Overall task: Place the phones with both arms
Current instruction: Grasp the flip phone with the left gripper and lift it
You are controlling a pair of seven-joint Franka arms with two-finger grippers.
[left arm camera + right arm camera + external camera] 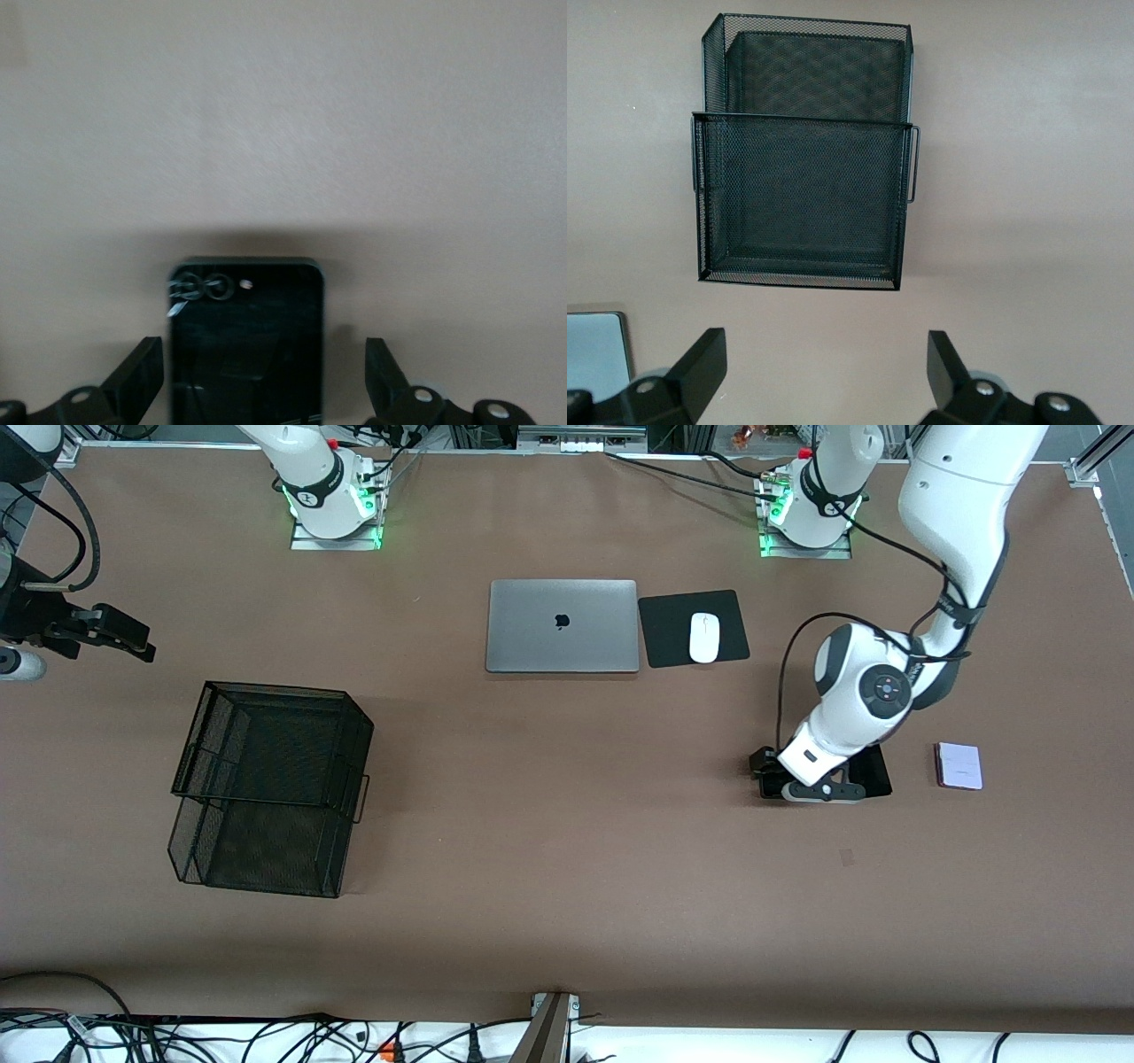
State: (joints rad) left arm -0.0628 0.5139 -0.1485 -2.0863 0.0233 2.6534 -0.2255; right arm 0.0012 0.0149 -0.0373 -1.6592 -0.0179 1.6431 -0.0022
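The laptop (562, 626) lies midway between the two arm bases, near them; the mouse pad (693, 628) sits just beside it toward the left arm's end, with the mouse (704, 638) on it; the mesh tray (270, 786) stands toward the right arm's end, nearer the front camera than the laptop; a phone (245, 345) lies toward the left arm's end, under the left gripper (263, 372), between its spread fingers; a second phone (959, 766) lies near it, closer to the table's end; the right gripper (824, 372) waits up over the table's right-arm end.
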